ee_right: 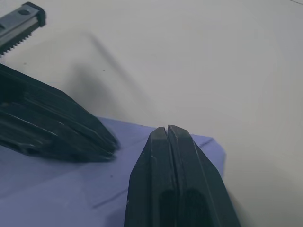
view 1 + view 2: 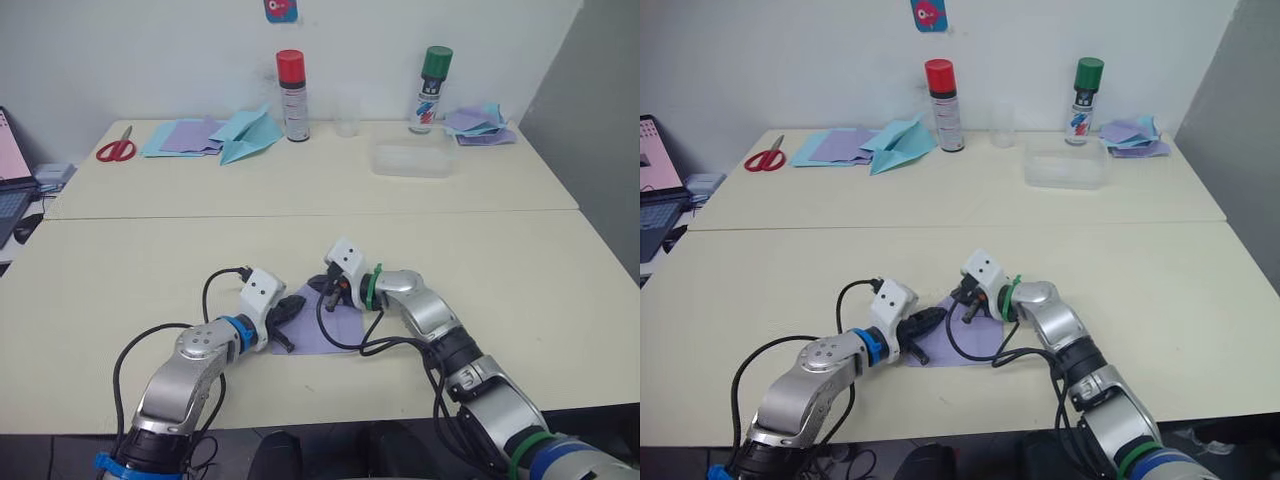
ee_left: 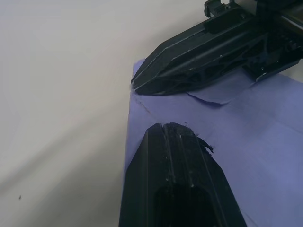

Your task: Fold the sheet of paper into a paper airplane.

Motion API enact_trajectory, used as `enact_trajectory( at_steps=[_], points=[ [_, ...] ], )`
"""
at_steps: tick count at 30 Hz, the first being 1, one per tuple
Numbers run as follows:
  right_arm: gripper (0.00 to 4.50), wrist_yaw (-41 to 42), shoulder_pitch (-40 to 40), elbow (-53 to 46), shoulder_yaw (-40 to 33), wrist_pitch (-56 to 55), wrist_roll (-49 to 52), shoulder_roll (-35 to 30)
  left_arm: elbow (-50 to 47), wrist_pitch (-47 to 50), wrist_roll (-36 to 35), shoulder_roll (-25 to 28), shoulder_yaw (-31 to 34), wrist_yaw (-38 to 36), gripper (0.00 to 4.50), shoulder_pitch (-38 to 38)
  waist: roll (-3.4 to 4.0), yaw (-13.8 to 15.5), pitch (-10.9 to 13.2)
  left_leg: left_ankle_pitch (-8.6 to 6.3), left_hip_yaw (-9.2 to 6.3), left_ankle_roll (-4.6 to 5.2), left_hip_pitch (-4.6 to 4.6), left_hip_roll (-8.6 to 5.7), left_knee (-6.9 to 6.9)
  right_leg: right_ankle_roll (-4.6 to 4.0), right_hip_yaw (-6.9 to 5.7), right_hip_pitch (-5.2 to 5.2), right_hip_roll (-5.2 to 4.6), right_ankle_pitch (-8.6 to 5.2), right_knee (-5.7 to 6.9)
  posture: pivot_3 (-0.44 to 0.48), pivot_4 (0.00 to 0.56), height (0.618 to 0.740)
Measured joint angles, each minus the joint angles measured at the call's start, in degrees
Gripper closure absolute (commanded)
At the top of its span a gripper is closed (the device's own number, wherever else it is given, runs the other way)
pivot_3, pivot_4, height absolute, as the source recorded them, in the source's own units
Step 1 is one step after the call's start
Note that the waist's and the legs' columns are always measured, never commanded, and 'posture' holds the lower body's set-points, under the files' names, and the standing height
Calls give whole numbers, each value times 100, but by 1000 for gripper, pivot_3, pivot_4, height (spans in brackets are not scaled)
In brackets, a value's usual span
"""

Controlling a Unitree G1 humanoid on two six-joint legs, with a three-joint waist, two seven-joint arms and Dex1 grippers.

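Early folding stage, sheet of paper (image 2: pixel 965 338) mostly flat near tabletop (image 2: pixel 1160 280) front edge.
Left hand (image 3: pixel 168 130) and right hand (image 1: pixel 168 132) both closed, empty, pressing one corner (creases faint); dart shape not yet formed.

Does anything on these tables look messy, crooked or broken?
Nothing looks broken or spilled. The lavender-purple sheet of paper lies creased under both shut pincers, left pincer and right pincer. Loose paper sheets sit untidily at the far corner.

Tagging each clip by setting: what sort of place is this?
Probably an office or lab workspace: plain pale tables against a white wall, a laptop at the edge, and craft supplies such as scissors and paper stacks.
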Motion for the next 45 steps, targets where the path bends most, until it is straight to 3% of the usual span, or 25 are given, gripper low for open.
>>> enact_trajectory(
  at_steps=[15, 20, 27, 29, 31, 34, 37, 42, 45],
  points=[
    [4500, -482, 57, -100, 70, 172, -126, -28, 232, -81, 106, 124, -175, -56, 4486, -183, 0, 16, -4, 0, 1, 0, 7, -5, 9, 5, 1, 10, -12, 3, 2, 0, 150, 740],
    [4500, -994, -46, 113, -246, 132, -126, -160, 264, -88, 106, 122, -188, -55, 4486, -198, -2, 16, -9, 0, 2, 0, 10, -7, 11, 9, 4, 14, -13, 5, 2, 0, 150, 740],
    [4500, -1079, 12, 58, -481, 196, 43, -139, 332, -109, 128, 117, -245, -98, 4486, -291, -1, 24, -9, 1, 1, 1, 8, -7, 12, 13, 4, 14, -15, 8, 2, 0, 150, 740],
    [4500, -713, 299, -663, -620, 801, 438, -429, 382, -171, 131, 85, -281, -107, 4486, -344, 8, 64, 0, 1, 1, 1, -8, -4, 15, 13, 4, 5, -22, 8, -1, 0, 150, 740],
    [4103, -392, 323, -1293, -711, 1388, 706, -907, 435, -235, 131, 69, -298, -111, 4500, -363, 18, 77, 7, 1, 3, 1, -10, -6, 16, 14, 4, 4, -38, 7, -2, 0, 150, 740],
    [3247, 22, 347, -2175, -1020, 2574, 1232, -1700, 490, -325, 132, 69, -304, -122, 4500, -360, 18, 111, 6, 1, 5, 1, -8, -10, 15, 16, 4, 5, -46, 7, -5, 0, 150, 740],
    [2207, 78, 474, -2705, -1325, 3818, 1727, -1987, 527, -376, 138, 87, -283, -129, 4500, -355, 17, 112, 5, 1, 4, 1, -5, -11, 13, 15, 3, 6, -43, 7, -5, 0, 150, 740],
    [2207, -258, 432, -2810, -2137, 6278, 2525, -1469, 548, -401, 165, 82, -281, -132, 4500, -363, 19, 107, 7, 1, -4, 1, -5, -10, 13, 15, -3, 5, -35, 7, 2, 0, 150, 740],
    [2207, -616, 262, -2646, -2620, 6971, 2663, -1324, 539, -421, 166, 79, -288, -144, 4500, -353, 19, 102, 7, 1, 4, 1, -8, -12, 14, 15, 6, 4, -41, 7, -6, 0, 150, 740]
  ],
)
